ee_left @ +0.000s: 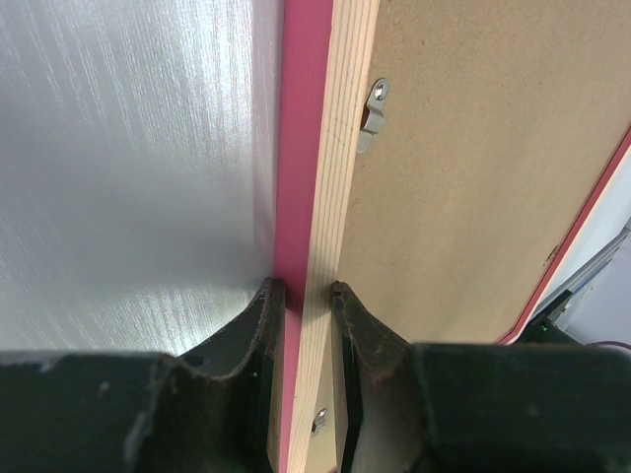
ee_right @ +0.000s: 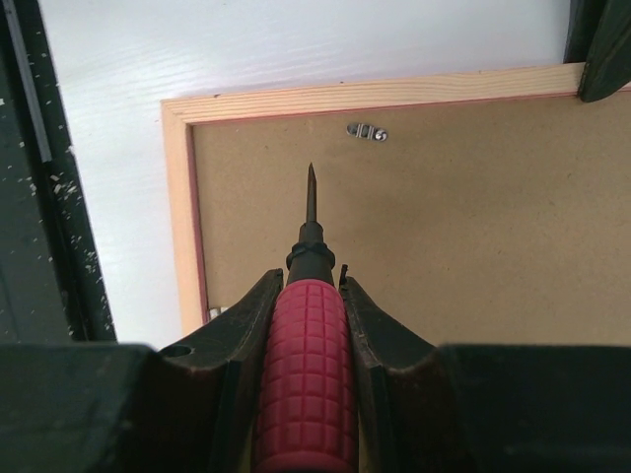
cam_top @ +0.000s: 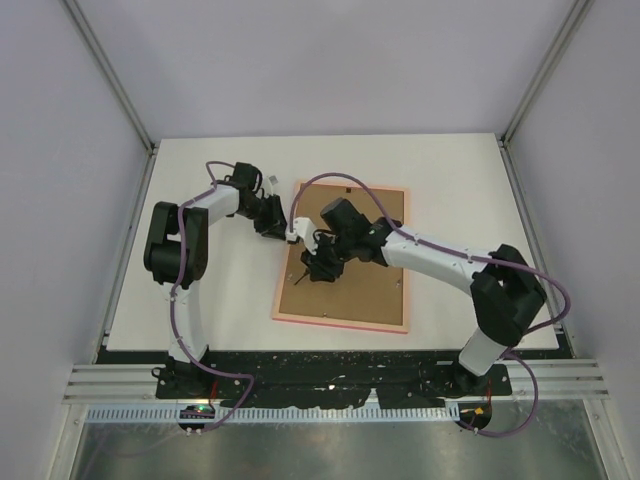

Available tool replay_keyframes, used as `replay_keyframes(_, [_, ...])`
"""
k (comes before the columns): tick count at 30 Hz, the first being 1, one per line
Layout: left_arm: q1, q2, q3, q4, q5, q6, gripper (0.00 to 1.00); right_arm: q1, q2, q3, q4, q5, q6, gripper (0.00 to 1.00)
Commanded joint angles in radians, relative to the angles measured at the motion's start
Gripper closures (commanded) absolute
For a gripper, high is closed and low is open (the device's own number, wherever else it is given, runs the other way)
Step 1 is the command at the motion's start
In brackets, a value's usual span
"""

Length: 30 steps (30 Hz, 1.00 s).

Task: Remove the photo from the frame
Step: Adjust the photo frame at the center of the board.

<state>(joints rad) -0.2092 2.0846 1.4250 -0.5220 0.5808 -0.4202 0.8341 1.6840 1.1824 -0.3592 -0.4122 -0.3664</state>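
Task barely begun, in my judgement. The frame point(cam_top: 338, 323) lies face down in the middle of the desk point(cam_top: 450, 180) with the board point(cam_top: 365, 290) seated in it, so the photo is hidden beneath and I cannot see it. My left jaws are clenched on the frame's left rail. My right jaws grasp the screwdriver point(ee_right: 306, 365), its tip over the board, short of a clip point(ee_right: 367, 131). Left to do: turn clips, lift board, remove photo. Count: one frame, one board, one screwdriver, at least two clips, not all on the left rail.

Looks like a robotics lab cell: white table point(cam_top: 450, 180) boxed in by plain walls point(cam_top: 330, 60) and metal posts point(cam_top: 108, 70), arms point(cam_top: 180, 250) bolted to a rail point(cam_top: 330, 385)
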Motion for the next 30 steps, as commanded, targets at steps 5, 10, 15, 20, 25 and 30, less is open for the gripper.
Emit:
replay_keyframes(5, [0.007,0.037,0.041,-0.032,-0.018,-0.002,0.8,-0.033,-0.181,0.054,-0.268,-0.073,-0.227,0.92])
replay_keyframes(10, [0.007,0.037,0.116,-0.113,-0.071,0.052,0.8,-0.093,-0.211,0.089,-0.345,-0.048,-0.255,0.92])
replay_keyframes(15, [0.001,0.089,0.279,-0.246,-0.131,0.13,0.79,-0.148,-0.266,0.091,-0.409,-0.007,-0.27,0.92])
replay_keyframes(20, [-0.035,0.175,0.489,-0.421,-0.239,0.225,0.8,-0.239,-0.395,0.037,-0.385,-0.039,-0.259,0.92])
replay_keyframes(25, [-0.087,0.244,0.639,-0.507,-0.334,0.271,0.78,-0.283,-0.507,-0.047,-0.299,-0.085,-0.22,0.92])
replay_keyframes(30, [-0.134,0.345,0.889,-0.617,-0.386,0.31,0.76,-0.285,-0.54,-0.099,-0.241,-0.138,-0.172,0.92])
